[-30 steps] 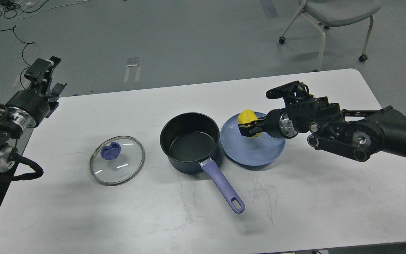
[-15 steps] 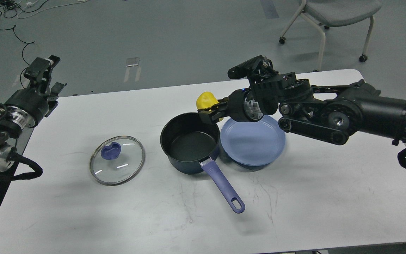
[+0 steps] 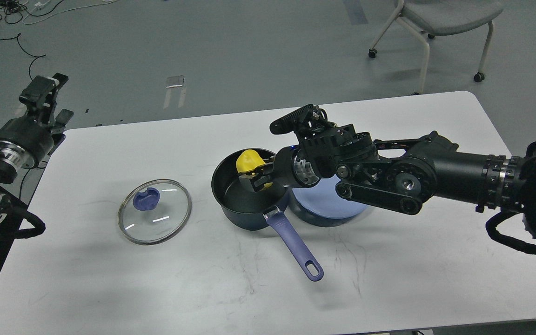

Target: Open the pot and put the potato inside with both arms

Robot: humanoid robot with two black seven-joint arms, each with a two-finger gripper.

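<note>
The dark blue pot (image 3: 237, 211) stands open in the middle of the white table, its purple handle (image 3: 296, 249) pointing to the front right. Its glass lid (image 3: 154, 211) with a blue knob lies flat on the table to the left of the pot. My right gripper (image 3: 255, 177) is opening to let go of the yellow potato (image 3: 248, 161) over the pot's open mouth, near its back rim. My left gripper (image 3: 42, 95) is far left, off the table's edge, holding nothing; its fingers stand wide open.
A shallow blue plate (image 3: 328, 204) lies right of the pot, partly hidden under my right arm. The table's back edge runs behind the pot. A grey chair (image 3: 435, 18) stands on the floor at the back right. Cables lie on the floor at the back left.
My right gripper carried the potato up from the blue plate, leftward, and down over the pot. The left arm drew back a little to the left.
</note>
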